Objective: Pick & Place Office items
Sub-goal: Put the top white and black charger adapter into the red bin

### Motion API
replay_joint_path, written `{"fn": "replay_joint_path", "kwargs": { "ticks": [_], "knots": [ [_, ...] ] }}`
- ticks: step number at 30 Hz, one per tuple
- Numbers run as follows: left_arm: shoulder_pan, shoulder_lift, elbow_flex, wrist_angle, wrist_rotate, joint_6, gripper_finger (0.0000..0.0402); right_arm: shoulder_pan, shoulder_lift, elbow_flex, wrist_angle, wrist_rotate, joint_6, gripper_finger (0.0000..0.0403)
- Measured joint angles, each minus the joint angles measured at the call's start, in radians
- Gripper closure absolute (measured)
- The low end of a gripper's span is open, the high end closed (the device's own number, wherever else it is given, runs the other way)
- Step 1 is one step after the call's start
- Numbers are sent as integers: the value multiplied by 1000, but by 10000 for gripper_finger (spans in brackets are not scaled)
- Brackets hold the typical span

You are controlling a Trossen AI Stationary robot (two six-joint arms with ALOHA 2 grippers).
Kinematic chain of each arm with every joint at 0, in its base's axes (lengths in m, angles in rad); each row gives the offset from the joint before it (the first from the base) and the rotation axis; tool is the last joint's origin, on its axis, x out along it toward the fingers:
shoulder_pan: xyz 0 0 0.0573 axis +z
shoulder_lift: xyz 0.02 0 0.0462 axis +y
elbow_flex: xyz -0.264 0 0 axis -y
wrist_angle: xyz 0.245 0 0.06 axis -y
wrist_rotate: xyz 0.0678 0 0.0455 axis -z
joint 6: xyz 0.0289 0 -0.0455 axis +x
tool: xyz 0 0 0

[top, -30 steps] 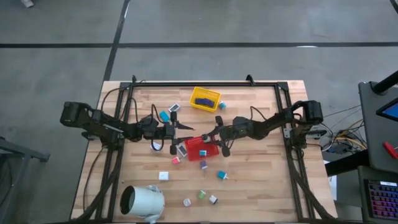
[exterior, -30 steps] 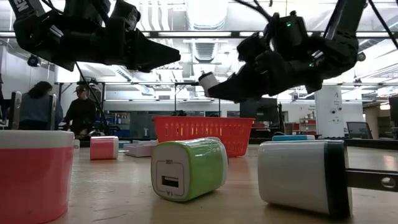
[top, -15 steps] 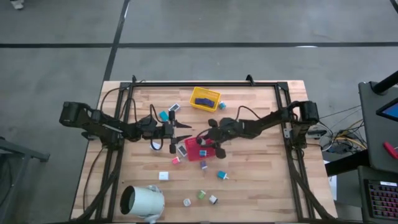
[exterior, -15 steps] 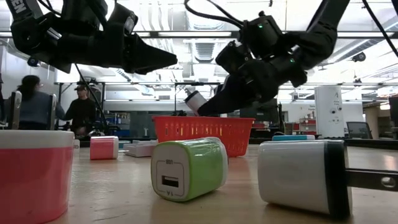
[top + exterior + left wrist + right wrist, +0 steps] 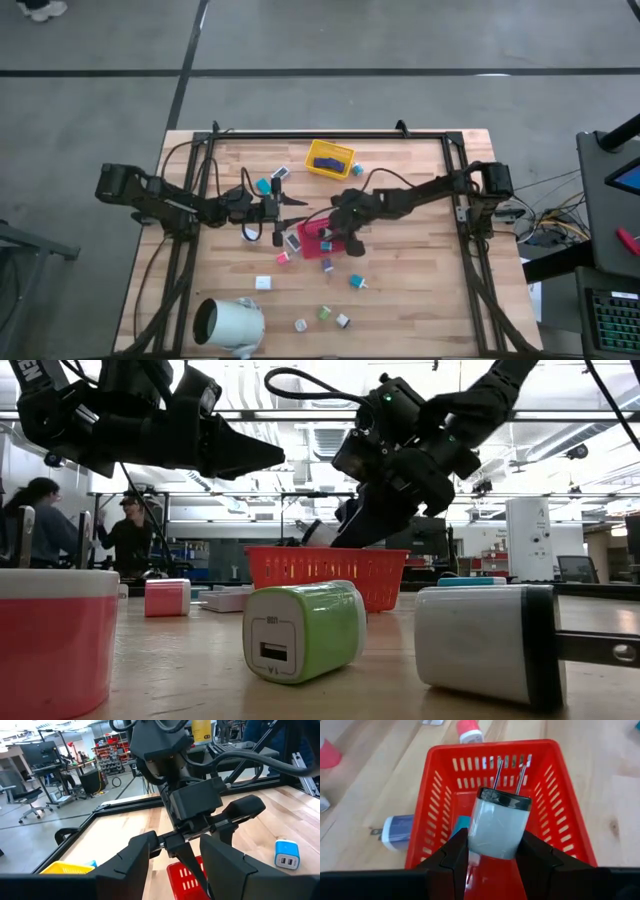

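Right gripper (image 5: 492, 851) squeezed shut on a small white plug block with a dark band and two metal prongs (image 5: 499, 822); held just above the red plastic basket tray with slotted walls (image 5: 552, 795), prongs pointing at the tray's far wall; a bit of a teal piece (image 5: 462, 823) showing on the tray floor under the block; same gripper (image 5: 331, 231) over the red tray (image 5: 312, 243) in the high view, near the middle of the table; in the low view, white block (image 5: 318, 532) right at the tray's rim (image 5: 325, 575).

Left gripper (image 5: 297, 200) hanging in the air just beside the red tray, fingers (image 5: 135, 854) spread apart and holding nothing.

Around the red tray: a white and purple block (image 5: 396, 832) lying just beside one long wall; a pink and white block (image 5: 466, 730) past the far wall; a green and white block (image 5: 303, 630) and a pink block (image 5: 167, 597) on the wooden table (image 5: 420, 290), nearer the low camera; more tiny blocks (image 5: 322, 313) well apart from the tray, toward the big white cylinder (image 5: 228, 325); a yellow tray with a dark blue piece inside (image 5: 329, 159) near the table's far edge.

Two people (image 5: 125, 535) in the room behind the table.
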Motion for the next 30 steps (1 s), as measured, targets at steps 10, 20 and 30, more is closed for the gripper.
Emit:
{"fn": "replay_joint_path", "kwargs": {
  "ticks": [10,20,30],
  "knots": [
    [0,0,0,0,0,0,225,0,59,89,-165,-33,-29,278],
    [2,0,0,0,0,0,225,0,91,137,-200,-32,-44,278],
    [2,0,0,0,0,0,225,0,91,130,-213,-23,-40,278]
  ]
}}
